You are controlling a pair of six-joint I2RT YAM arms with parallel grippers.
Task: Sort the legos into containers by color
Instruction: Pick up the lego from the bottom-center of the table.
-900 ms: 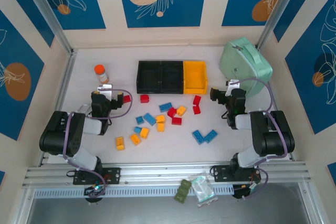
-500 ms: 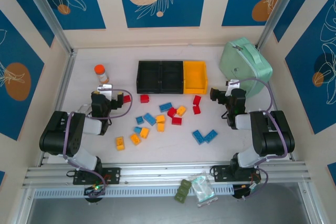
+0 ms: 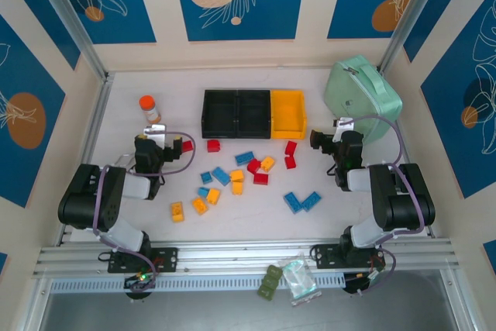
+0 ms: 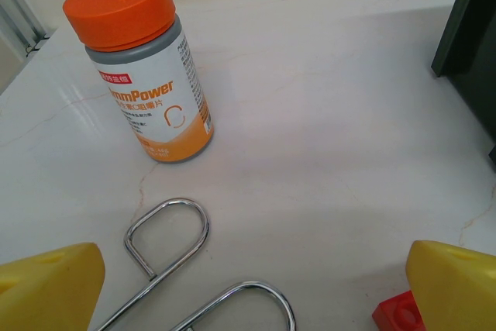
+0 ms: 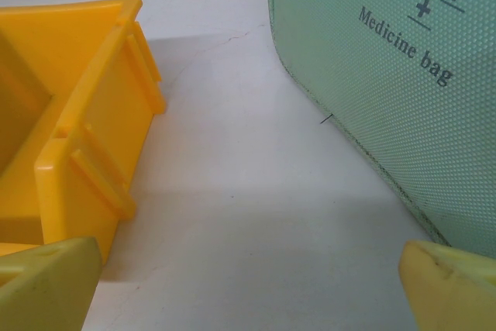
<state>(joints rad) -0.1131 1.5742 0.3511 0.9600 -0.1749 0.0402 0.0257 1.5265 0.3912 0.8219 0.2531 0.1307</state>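
Your left hand [image 4: 248, 300] is open wide and holds nothing. A small red studded brick [image 4: 394, 317] lies just beside its right fingertip [image 4: 453, 284]. A white bottle with an orange cap [image 4: 143, 67] stands at 11 o'clock from it. Your right hand [image 5: 248, 292] is open wide too, with nothing in it. The yellow plastic bin [image 5: 85, 114] is at 10 o'clock from it, and the mint-green medicine bag [image 5: 387, 75] is at 2 o'clock. The red, blue and orange legos [image 3: 236, 180] lie spread on the white counter [image 3: 256, 222] between your two hands. The row of two black bins and one yellow bin [image 3: 237, 114] sits at 12 o'clock from them.
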